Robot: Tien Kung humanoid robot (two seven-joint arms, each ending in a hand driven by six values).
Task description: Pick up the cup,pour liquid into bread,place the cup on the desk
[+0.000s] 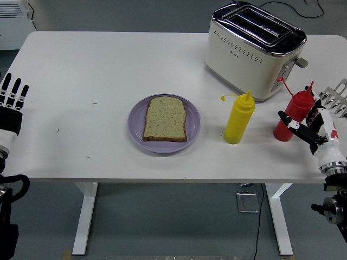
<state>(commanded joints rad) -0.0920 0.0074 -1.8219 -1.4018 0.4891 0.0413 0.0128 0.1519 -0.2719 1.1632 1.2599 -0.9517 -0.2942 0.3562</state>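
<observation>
Red bottle (pixel 293 115) | right hand (pixel 303 127) open at it | yellow bottle (pixel 239 117) beside | left hand (pixel 12 100) open

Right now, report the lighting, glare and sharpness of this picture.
Head view: even, soft light across the white table; faint shadows under the plate and yellow bottle; bright glare on the toaster chrome top; centre sharp, with the right hand by the red bottle slightly soft.
</observation>
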